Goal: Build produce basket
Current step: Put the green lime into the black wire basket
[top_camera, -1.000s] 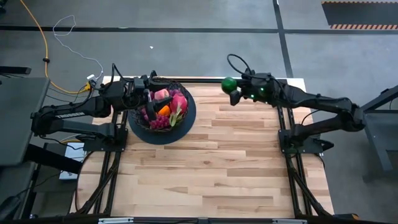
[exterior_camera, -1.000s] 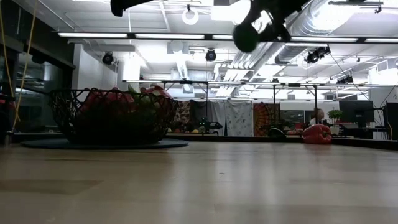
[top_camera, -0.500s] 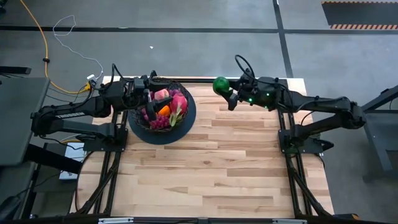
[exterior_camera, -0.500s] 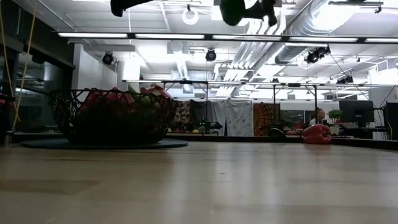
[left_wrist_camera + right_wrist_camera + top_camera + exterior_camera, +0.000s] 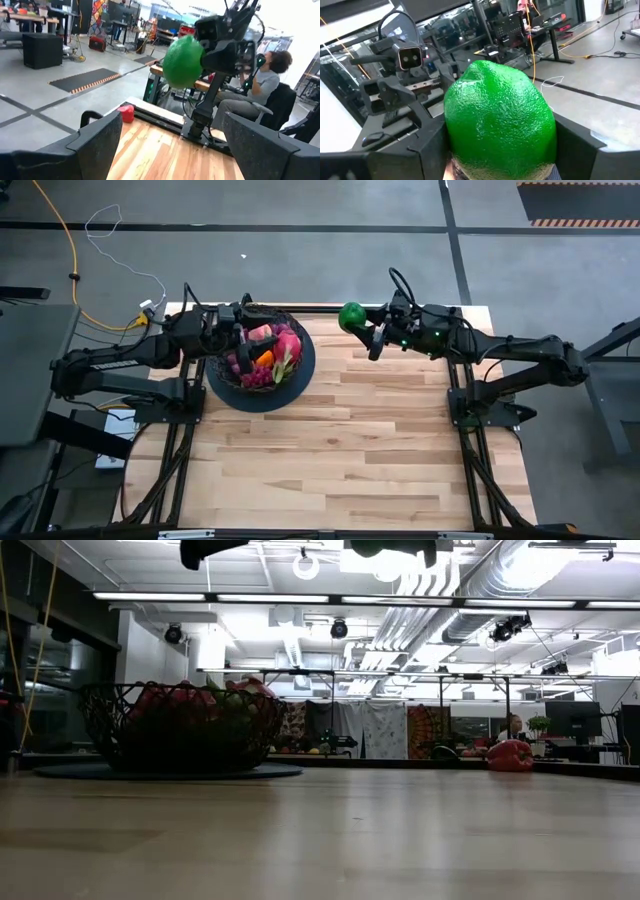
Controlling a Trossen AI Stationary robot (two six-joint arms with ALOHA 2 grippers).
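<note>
Right tool point(image 5: 366, 335) is closed on a round green fruit point(image 5: 351, 314), high above the far edge of the table point(image 5: 380, 440), between its corner and the basket point(image 5: 300, 365). It looks light, hard and bumpy, maybe a lime, gripped round the middle so it won't roll out. Left tool point(image 5: 238, 340) hangs open over the full basket, holding nothing. One red pepper point(image 5: 510, 755) sits on the smooth wood table. Behind is a big workshop with a person sitting.

basket point(image 5: 300, 360): black wire bowl, upright, table's 10 o'clock, full of produce point(image 5: 266, 352)
lime point(image 5: 351, 315): green, pebbled, airborne at 12 o'clock
red pepper point(image 5: 510, 755): far edge
</note>
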